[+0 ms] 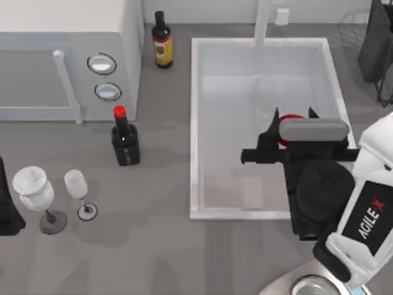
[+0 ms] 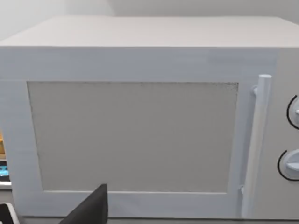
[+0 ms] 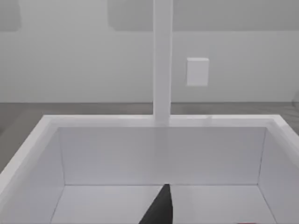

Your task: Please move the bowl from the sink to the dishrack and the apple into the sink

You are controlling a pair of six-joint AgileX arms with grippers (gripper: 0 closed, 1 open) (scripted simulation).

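Two dark fingers of the right gripper (image 1: 293, 125) stand apart over the right half of the sink (image 1: 195, 123), with the red apple (image 1: 287, 134) between them; contact cannot be confirmed. The left arm is parked at the left, facing the microwave (image 2: 140, 121); its finger state cannot be determined.

A kitchen counter, by the look of it: a grey worktop with a white sink (image 1: 196, 123) sunk into it and a faucet post (image 1: 263, 21) at its far short side, a white microwave (image 1: 67, 55) with two dials, a dark sauce bottle (image 1: 162, 40), a red-capped bottle (image 1: 124, 138) and two wine glasses (image 1: 37, 190)
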